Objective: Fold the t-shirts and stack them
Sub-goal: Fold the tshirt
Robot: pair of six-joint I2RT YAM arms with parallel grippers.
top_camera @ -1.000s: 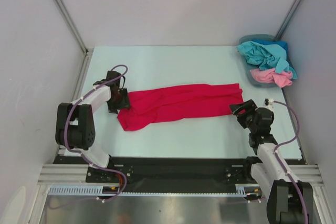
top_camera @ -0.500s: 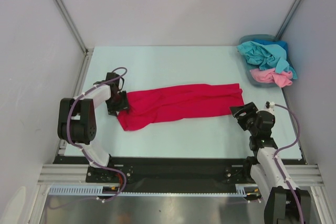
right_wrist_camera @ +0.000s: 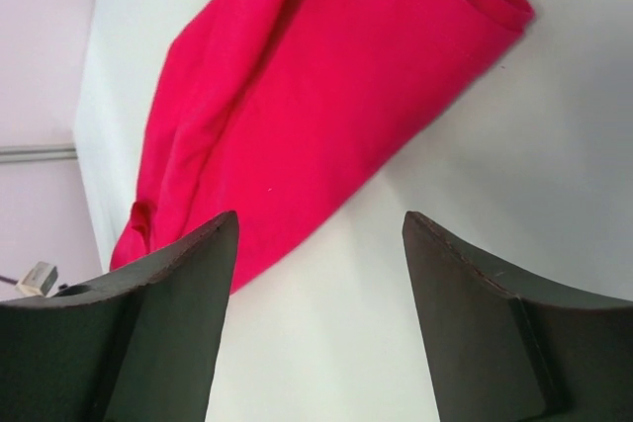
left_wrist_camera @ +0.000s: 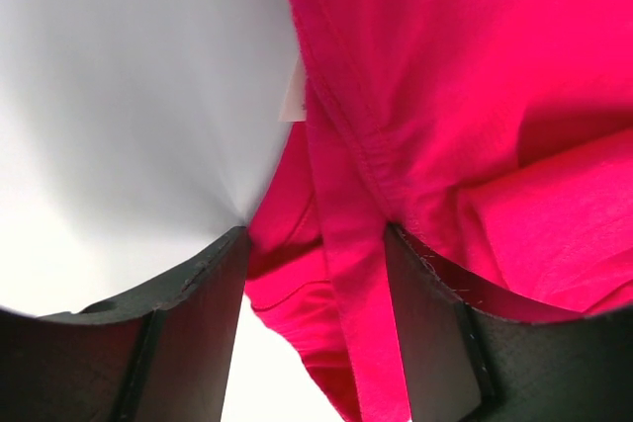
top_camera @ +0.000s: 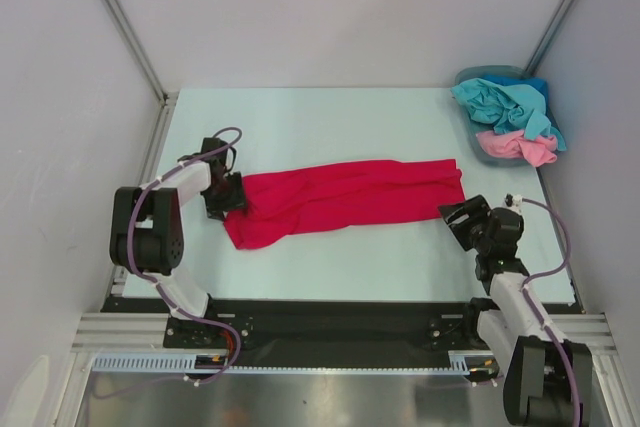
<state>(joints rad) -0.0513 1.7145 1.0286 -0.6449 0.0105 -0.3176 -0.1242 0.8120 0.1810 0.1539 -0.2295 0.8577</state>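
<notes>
Crimson red cloth t-shirt (top_camera: 345,202) lies in a long rumpled band across the middle of the pale blue-white table (top_camera: 330,122), running left to right, its left end slumped toward the near edge. Far right corner: blue-grey plastic basket (top_camera: 478,76) heaped with a teal-blue shirt (top_camera: 503,102) and a light pink shirt (top_camera: 515,147) spilling over its near side, well apart from the red one. Nothing stands between either arm and the red shirt.

Left arm: elbow folded high near its base, forearm angled out and inward, left gripper (top_camera: 231,199) down at the shirt's left end. Left wrist view – jaws part open, black fingers (left_wrist_camera: 203,294) astride a stitched fold of red cloth that runs loosely between them, not squeezed; small white label (left_wrist_camera: 294,98) shows at the cloth's edge.

Right arm: forearm running away from the near rail, wrist turned left, right gripper (top_camera: 453,215) just beside the shirt's near right corner. Jaws wide open – bare table between the fingers (right_wrist_camera: 183,264), hem ahead of them, nothing held.
</notes>
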